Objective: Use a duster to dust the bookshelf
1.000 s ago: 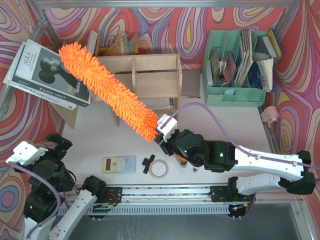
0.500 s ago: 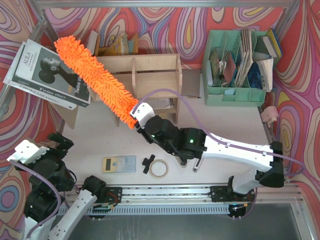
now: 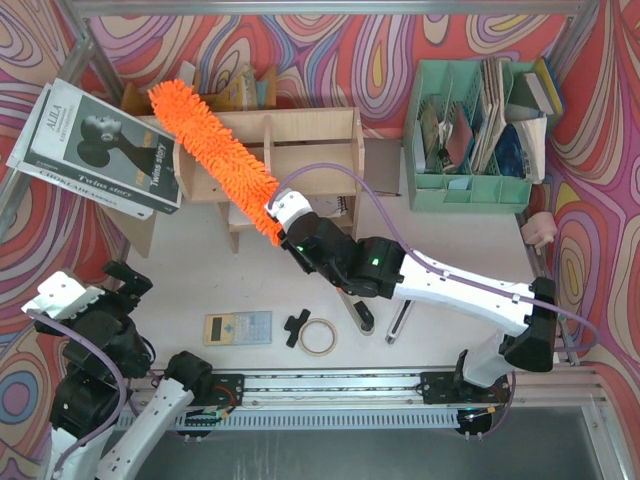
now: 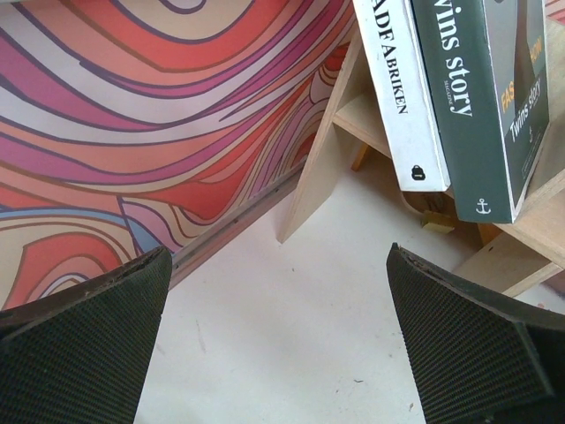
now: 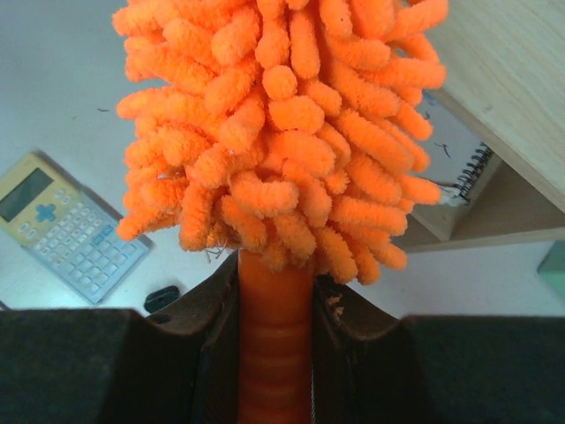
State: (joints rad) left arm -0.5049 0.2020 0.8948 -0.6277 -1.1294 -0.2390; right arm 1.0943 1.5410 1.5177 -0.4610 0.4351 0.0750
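The duster (image 3: 215,160) slants across the bookshelf's (image 3: 320,150) left top. Its pile looks soft and light; the stiff handle (image 5: 274,353) is the place to hold, and the right tool (image 3: 280,215) clamps it. The left tool (image 4: 281,344) gapes wide, empty.

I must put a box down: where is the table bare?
Bare table lies between the bookshelf, the calculator and the left arm; another patch between the green organizer and the right arm. Crowded: the near edge around the tape roll and black clip.
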